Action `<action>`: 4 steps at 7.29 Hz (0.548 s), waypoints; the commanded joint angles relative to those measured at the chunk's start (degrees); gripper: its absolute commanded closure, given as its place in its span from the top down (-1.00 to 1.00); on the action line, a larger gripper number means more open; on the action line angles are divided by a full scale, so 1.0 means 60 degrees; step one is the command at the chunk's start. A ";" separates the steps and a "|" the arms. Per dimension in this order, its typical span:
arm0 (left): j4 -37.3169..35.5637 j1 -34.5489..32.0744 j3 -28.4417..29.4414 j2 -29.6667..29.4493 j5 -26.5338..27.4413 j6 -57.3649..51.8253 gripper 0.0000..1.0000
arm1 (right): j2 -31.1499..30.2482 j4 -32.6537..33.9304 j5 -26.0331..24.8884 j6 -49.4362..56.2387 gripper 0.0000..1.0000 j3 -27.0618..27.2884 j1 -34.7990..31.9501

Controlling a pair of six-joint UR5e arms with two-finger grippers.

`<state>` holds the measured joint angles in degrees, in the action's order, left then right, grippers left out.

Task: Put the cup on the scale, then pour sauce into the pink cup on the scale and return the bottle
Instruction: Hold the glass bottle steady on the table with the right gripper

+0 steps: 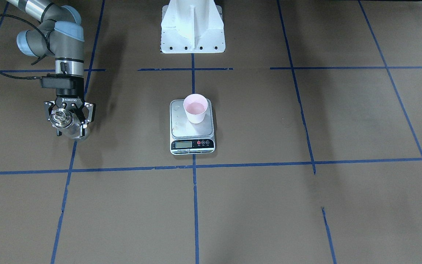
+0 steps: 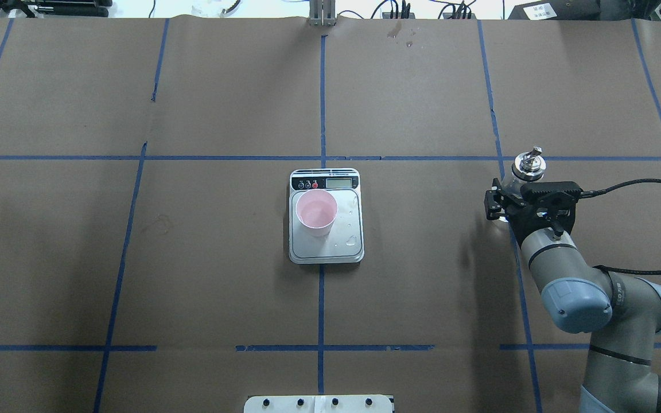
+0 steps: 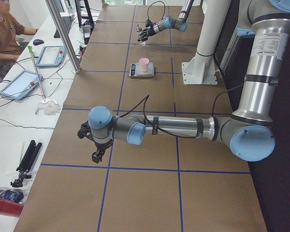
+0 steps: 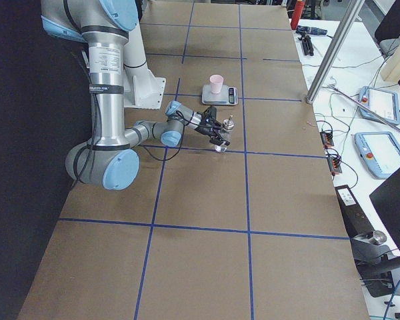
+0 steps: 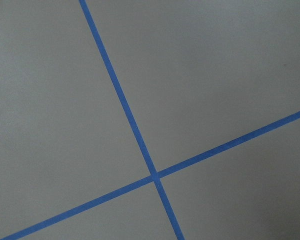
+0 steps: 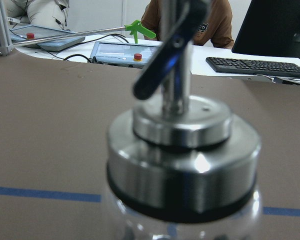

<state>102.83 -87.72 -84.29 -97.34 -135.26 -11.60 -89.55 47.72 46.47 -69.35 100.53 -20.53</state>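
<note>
The pink cup (image 1: 195, 108) stands upright on the scale (image 1: 192, 145) at the table's middle, near the platform's middle; it also shows in the overhead view (image 2: 317, 212). My right gripper (image 1: 71, 126) is shut on the glass body of the bottle (image 1: 61, 118), which is upright with its base at or just above the table, far to my right of the scale. The bottle's silver collar and spout fill the right wrist view (image 6: 182, 150). My left gripper (image 3: 93, 145) shows only in the left side view, well above the table; I cannot tell whether it is open or shut.
Water drops lie on the scale's platform (image 2: 352, 240) beside the cup. The white robot base (image 1: 192, 27) stands behind the scale. Blue tape lines (image 5: 152, 175) cross the brown table. An operator (image 3: 2, 29) sits at the side desk.
</note>
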 commanded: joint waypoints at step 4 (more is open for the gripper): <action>0.0000 0.0000 0.0000 -0.0008 0.0013 0.0015 1.00 | -0.0002 -0.0015 0.0034 0.0001 0.53 0.0061 -0.0007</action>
<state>102.83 -87.72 -84.29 -97.38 -135.22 -11.53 -89.56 47.67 46.65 -69.33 100.72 -20.57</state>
